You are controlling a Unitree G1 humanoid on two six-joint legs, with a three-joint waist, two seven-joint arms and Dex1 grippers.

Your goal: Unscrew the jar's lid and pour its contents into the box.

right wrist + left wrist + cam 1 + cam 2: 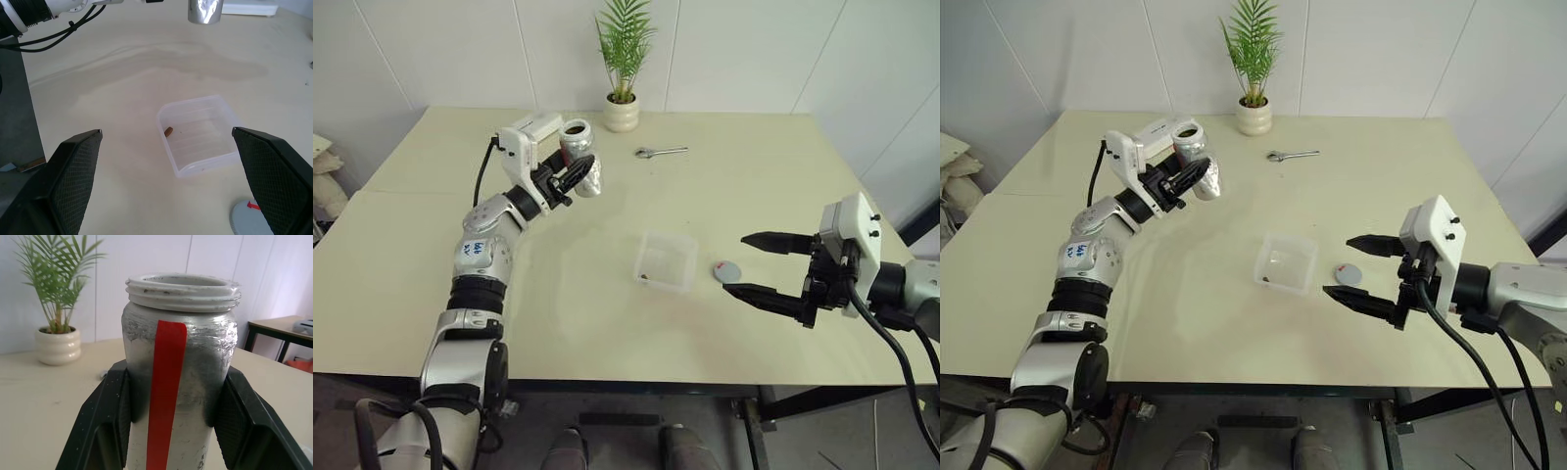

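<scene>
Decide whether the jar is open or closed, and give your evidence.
Open. The jar shows a bare threaded rim with no cap, while the lid lies on the table beside the box.

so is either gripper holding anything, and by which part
The left gripper holds the open jar by the sides of its body, below the threaded mouth. The right gripper holds nothing.

The jar (579,155) is silvery with a red stripe. It is open, upright and up in the air, far from the box (666,260). The clear box holds a tiny brown bit (168,131). The grey lid (726,271) lies flat just beside the box.
</scene>
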